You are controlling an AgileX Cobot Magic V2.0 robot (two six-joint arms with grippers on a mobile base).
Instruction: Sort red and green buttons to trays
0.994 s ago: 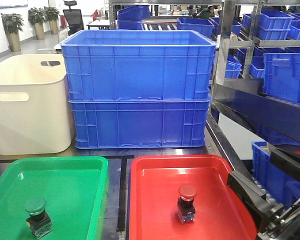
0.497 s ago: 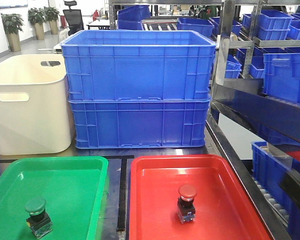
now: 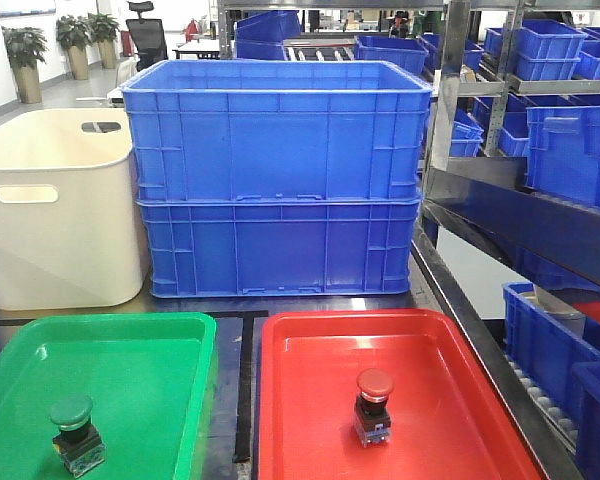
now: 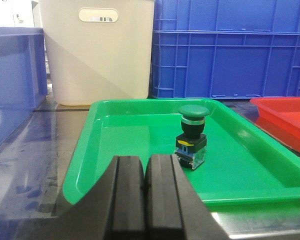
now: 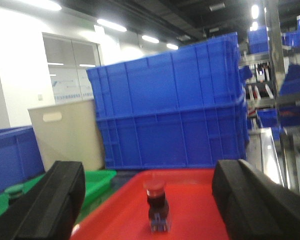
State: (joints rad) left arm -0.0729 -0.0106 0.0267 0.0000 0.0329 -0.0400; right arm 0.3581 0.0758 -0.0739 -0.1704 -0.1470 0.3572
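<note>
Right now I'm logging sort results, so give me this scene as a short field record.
green button: upright in green tray
red button: upright in red tray
left end effector: shut, empty, in front of the green tray
right end effector: open, empty, facing the red button
behind trays: stacked blue crates, cream tub

The green button (image 3: 75, 434) stands upright on its dark boxy switch body, round green mushroom cap on top, in the near left part of the green tray (image 3: 170, 340), a shallow glossy rectangle with rounded corners. The red button (image 3: 373, 407) stands upright the same way, red cap above a dark body with a bluish base, roughly in the middle of the red tray (image 3: 280, 420), which matches the green one in shape and size. The two trays lie side by side, green on the left and red on the right, a narrow gap between them.
</note>
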